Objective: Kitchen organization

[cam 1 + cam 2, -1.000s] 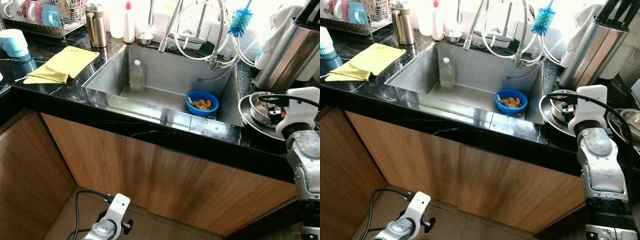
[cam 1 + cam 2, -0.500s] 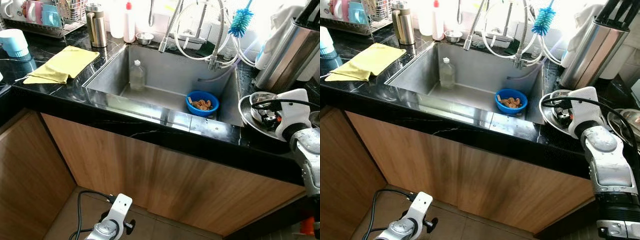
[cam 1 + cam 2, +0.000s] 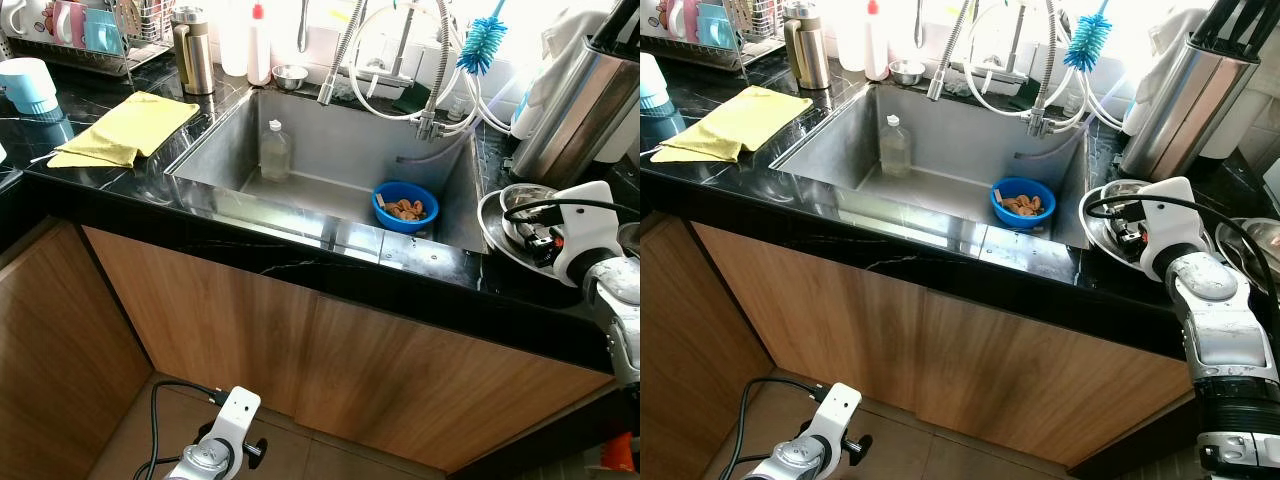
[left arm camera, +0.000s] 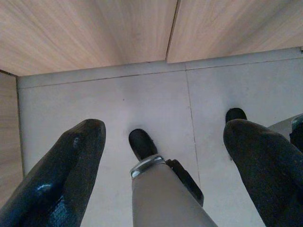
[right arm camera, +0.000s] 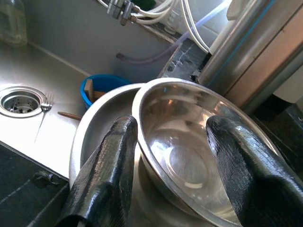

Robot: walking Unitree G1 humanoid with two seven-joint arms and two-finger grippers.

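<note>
Reaching over the right end of the counter, the right gripper has its two black fingers spread wide, one outside the rim of a steel bowl and one over its inside. The near-left finger lies against or just outside the bowl's rim; the other finger is over the bowl's inside, and whether either truly presses the metal cannot be told. The bowl is tilted and rests inside a larger, shallow steel dish on the black counter, just right of the sink.

In the sink a blue bowl with brownish scraps stands at the near right corner, a clear bottle stands upright toward the far left, and a fork lies beside the drain. A tall steel container stands far right of the bowls. A blue brush hangs above the tap hoses. On the left counter lies a yellow cloth, with a thermos and a dish rack beyond it.

The left gripper hangs low by the wooden cabinet doors, its fingers wide apart over the pale floor tiles, holding nothing.
</note>
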